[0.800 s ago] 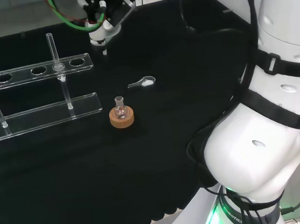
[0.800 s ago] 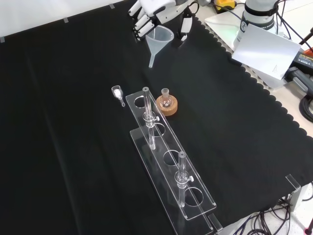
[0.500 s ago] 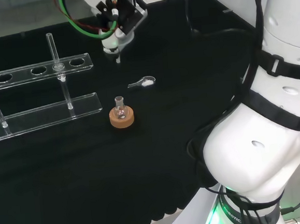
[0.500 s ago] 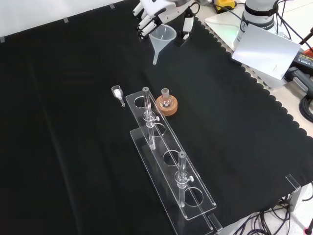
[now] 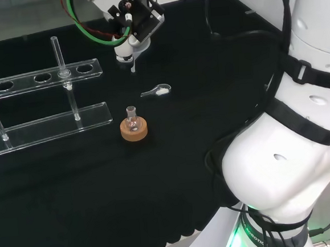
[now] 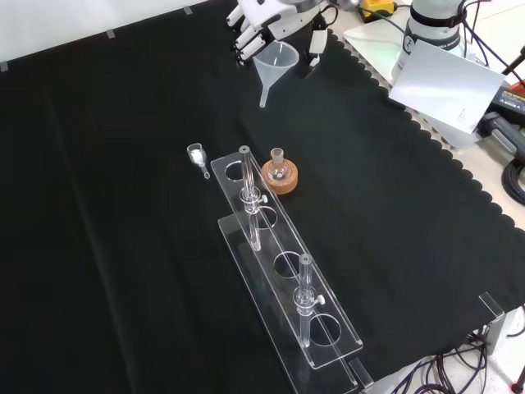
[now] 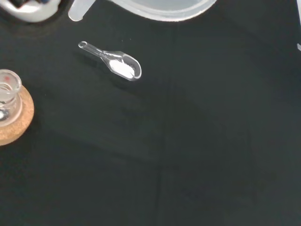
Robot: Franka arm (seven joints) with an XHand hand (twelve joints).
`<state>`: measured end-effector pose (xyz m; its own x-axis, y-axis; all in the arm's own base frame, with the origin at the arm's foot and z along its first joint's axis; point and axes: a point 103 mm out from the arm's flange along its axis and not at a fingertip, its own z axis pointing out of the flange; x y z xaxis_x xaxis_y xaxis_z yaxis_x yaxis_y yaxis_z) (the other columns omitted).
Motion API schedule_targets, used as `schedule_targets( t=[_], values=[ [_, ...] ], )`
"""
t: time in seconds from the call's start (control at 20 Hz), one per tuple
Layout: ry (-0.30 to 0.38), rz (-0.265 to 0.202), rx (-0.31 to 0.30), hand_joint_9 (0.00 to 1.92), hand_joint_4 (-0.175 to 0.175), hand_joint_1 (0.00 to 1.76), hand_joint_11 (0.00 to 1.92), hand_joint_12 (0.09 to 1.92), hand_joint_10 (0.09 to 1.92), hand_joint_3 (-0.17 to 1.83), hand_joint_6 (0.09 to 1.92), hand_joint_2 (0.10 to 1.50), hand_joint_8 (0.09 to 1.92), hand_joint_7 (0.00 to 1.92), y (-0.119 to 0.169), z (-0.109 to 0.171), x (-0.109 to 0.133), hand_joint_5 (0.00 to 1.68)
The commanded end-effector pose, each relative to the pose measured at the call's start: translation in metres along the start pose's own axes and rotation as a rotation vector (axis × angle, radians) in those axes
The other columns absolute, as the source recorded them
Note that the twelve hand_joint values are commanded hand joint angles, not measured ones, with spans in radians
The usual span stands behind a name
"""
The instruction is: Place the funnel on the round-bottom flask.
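I've got the funnel up in the air at the far end of the worktop, carried in the hand, whose fingers are curled in around the wide cone at its rim, so it is clamped on the funnel with the stem pointing down. It hangs well clear of the cloth and well apart from the round-bottom flask, which sits upright in its cork ring just beside the end of the clear rack nearer the funnel. By my reading the funnel is thin clear plastic or glass: light, stiff, slick, with a slender stem that would not forgive a knock on the flask's neck. Holding it by the cone rim looks right to me, since it leaves the stem free to drop into the neck. The flask is small and probably tips easily in its ring, so I'd want the stem coming down straight. From the head view the stem tip hangs beyond the scoop, short of the flask. Counting up: one funnel, one flask on one cork ring, one little clear scoop with white powder lying on the cloth, one rack, and two tubes standing in it that I can make out.
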<state>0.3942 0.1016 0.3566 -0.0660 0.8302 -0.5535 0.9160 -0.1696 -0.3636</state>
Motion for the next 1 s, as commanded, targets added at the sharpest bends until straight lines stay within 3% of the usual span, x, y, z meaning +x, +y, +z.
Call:
schedule_targets(
  t=[0.05,0.65,0.85,0.9,1.0],
  values=[
    [-0.05,-0.04,0.076,0.96,-0.04,0.78,0.54,1.31,0.53,0.53,0.83,0.66,0.76,0.68,0.019,0.032,0.032,0.52],
    [-0.087,-0.073,0.12,0.97,-0.039,0.77,0.54,1.31,0.52,0.53,0.84,0.66,0.76,0.68,0.032,0.043,0.058,0.53],
    [-0.082,-0.077,0.116,0.97,-0.039,0.77,0.54,1.31,0.52,0.53,0.84,0.66,0.76,0.68,0.034,0.044,0.06,0.54],
    [-0.057,-0.086,0.113,0.97,-0.039,0.77,0.54,1.31,0.52,0.53,0.84,0.66,0.76,0.68,0.035,0.052,0.048,0.54],
    [-0.065,-0.088,0.115,0.97,-0.039,0.77,0.54,1.31,0.52,0.53,0.84,0.66,0.76,0.68,0.036,0.053,0.047,0.54]
  ],
)
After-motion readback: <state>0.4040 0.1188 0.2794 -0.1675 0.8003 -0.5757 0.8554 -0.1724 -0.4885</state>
